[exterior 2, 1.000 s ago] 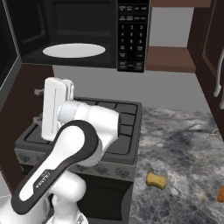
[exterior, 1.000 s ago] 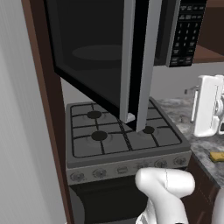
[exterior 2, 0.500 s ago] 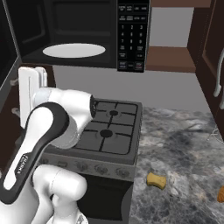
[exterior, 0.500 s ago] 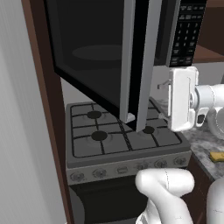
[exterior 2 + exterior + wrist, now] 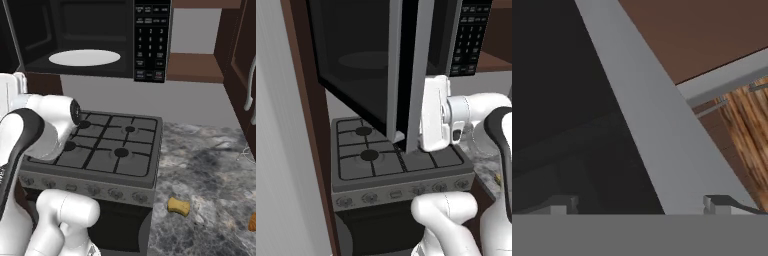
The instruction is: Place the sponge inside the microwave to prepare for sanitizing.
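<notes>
Swinging further left since half a second ago, my arm now has its hand right up against the open microwave door (image 5: 406,75); in the left base view the white hand body sits just beside the door's silver edge, where before it hung out in front of the black button panel (image 5: 468,35). In the right base view the arm has slid almost off the left edge, so more of the stove (image 5: 107,145) shows than before.

Through the hand view I see the gripper (image 5: 639,205) with its two dark fingertips (image 5: 562,204) spread wide apart and nothing between them. The door's grey frame runs diagonally across that view, dark glass to one side, brown wood to the other. I think one tip sits against the frame, but at this angle I cannot tell contact from a near miss.

The microwave (image 5: 90,37) hangs above the stove with its cavity open, and the white turntable plate (image 5: 85,57) lies bare inside it. The sponge (image 5: 178,206) rests on the mottled grey counter (image 5: 210,170) to the right of the stove, near the counter's front edge and well apart from my hand. An orange object (image 5: 252,222) sits at the far right edge of that counter, cut off by the frame.
</notes>
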